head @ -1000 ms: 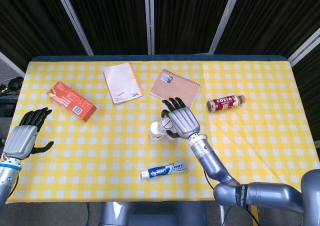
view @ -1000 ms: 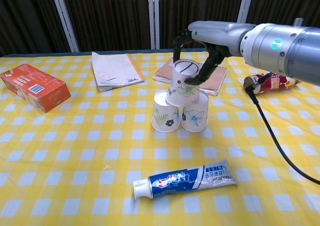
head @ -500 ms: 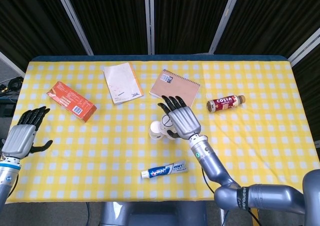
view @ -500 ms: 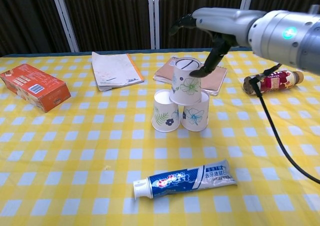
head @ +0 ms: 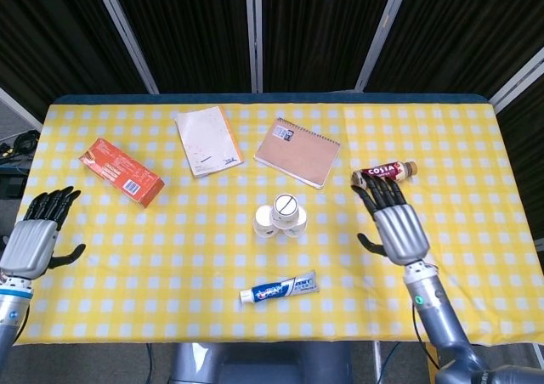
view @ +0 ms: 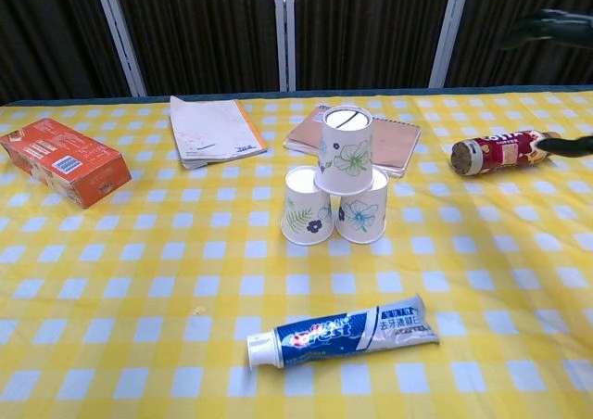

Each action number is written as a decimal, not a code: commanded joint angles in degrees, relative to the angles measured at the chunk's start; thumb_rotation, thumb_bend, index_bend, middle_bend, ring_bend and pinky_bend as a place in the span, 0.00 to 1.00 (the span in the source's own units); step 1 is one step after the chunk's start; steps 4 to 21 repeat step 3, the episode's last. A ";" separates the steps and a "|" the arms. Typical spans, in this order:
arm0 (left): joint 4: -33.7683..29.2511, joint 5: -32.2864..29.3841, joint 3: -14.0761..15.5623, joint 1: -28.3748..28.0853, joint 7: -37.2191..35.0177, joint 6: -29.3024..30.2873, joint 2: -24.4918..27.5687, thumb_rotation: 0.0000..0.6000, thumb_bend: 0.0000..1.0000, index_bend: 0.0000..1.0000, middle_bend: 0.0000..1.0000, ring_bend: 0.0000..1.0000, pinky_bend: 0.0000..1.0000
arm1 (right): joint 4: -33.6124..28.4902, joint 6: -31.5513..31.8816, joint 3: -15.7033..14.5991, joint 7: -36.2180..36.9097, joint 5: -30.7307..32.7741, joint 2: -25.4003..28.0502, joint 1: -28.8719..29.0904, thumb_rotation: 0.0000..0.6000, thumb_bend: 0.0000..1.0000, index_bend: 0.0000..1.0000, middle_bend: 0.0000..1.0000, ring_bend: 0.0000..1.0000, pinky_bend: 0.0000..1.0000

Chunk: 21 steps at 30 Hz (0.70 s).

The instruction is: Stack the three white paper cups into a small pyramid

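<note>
Three white paper cups with floral prints (view: 334, 193) stand as a small pyramid at the middle of the yellow checked desk (view: 139, 298): two upside down side by side, the third upside down on top. Right hand (head: 393, 224) hovers right of the stack, fingers spread, holding nothing. Left hand (head: 36, 234) hangs at the near left edge, fingers apart and empty. A blue-and-white toothpaste tube (view: 341, 332) lies nearer.
</note>
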 commanded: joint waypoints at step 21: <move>0.78 1.00 1.37 2.04 1.22 2.16 -1.53 1.00 0.28 0.00 0.00 0.00 0.00 | 11.49 8.97 -4.92 13.50 -7.58 1.47 -10.17 1.00 0.15 0.12 0.00 0.00 0.00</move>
